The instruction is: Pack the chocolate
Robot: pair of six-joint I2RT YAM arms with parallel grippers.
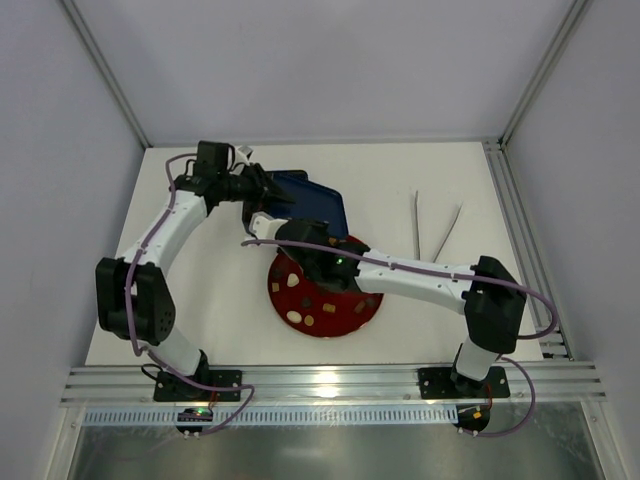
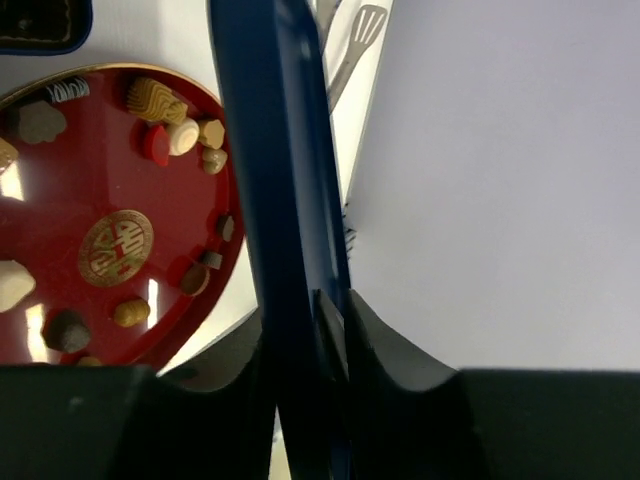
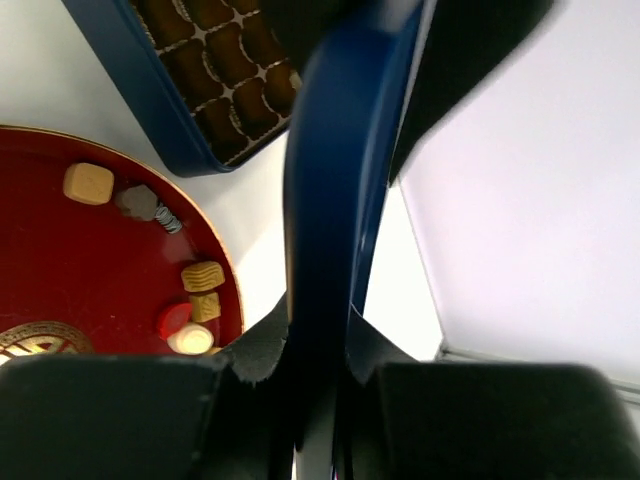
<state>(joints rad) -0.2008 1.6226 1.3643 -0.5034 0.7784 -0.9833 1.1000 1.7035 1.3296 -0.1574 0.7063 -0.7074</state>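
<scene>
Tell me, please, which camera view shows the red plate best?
The left wrist view: the plate is close, with its gold emblem and most chocolates clear. The top view shows it small and partly covered; the right wrist view catches only one side.

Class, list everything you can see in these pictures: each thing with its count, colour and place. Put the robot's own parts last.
chocolate: many small pieces; brown, tan and cream; scattered on the red plate.
red plate: one; red with a gold centre emblem; on the table, near its middle.
blue tin: one; dark blue with a brown grid inside; just beyond the plate's far edge.
blue lid: one; dark blue; held on edge in the right claw.
metal utensils: two; silver; lying on the table to the right of the plate.
table: one; white; under everything.
left claw: one; black; opening around the blue lid.
right claw: one; black; shut on the blue lid.
</scene>
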